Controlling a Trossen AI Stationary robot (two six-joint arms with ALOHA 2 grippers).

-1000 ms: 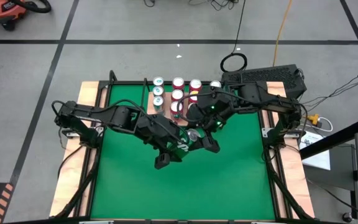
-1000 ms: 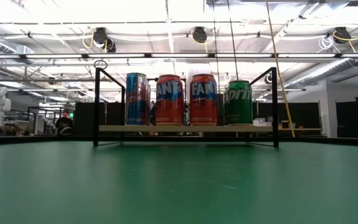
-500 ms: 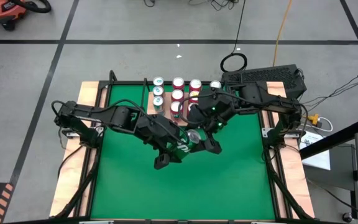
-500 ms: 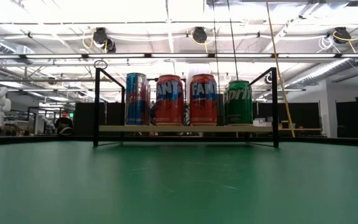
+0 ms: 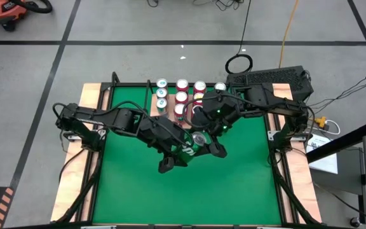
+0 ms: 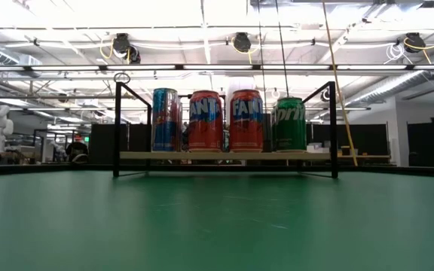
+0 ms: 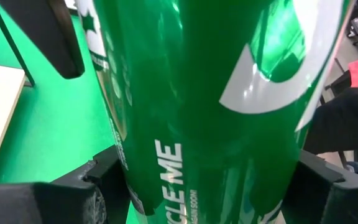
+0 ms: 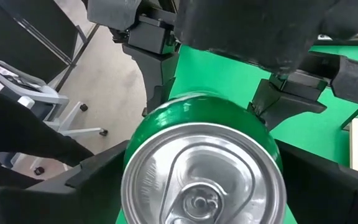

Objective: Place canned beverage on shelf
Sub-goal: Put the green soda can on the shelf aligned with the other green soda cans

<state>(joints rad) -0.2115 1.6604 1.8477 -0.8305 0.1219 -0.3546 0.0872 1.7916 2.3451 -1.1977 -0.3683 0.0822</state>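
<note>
Two grippers meet over the middle of the green mat (image 5: 234, 184), well apart from the shelf.

1. Green can (image 7: 197, 93): carried off the mat between the two arms and tilted, its silver top end turned toward the right arm. White lettering runs along its side.

2. Left gripper (image 7: 204, 186): closed on the can's body. One dark finger (image 7: 92, 190) presses each side of the green wall. The right wrist view shows the same clamp from the far side, partway down the can.

3. Right gripper (image 8: 204, 180): spread wide, straddling the can's top end. One finger (image 8: 98, 177) stands at each side of the lid rim. Whether they touch the rim cannot be told.

4. Shelf (image 6: 224, 156): light-wood board in black rails, at the far edge of the mat, beyond both grippers.

5. Cans on the shelf, front row seen from table height, all upright and side by side:
- blue and red can (image 6: 166, 119)
- red can (image 6: 206, 120)
- second red can (image 6: 246, 120)
- green Sprite can (image 6: 288, 123)

From above, further can tops show in rows behind these, and the shelf's right part lies under the right arm.

6. Floor beyond the table: yellow cable (image 5: 291, 25) and a red vacuum (image 5: 5, 9) at the far corner.
</note>
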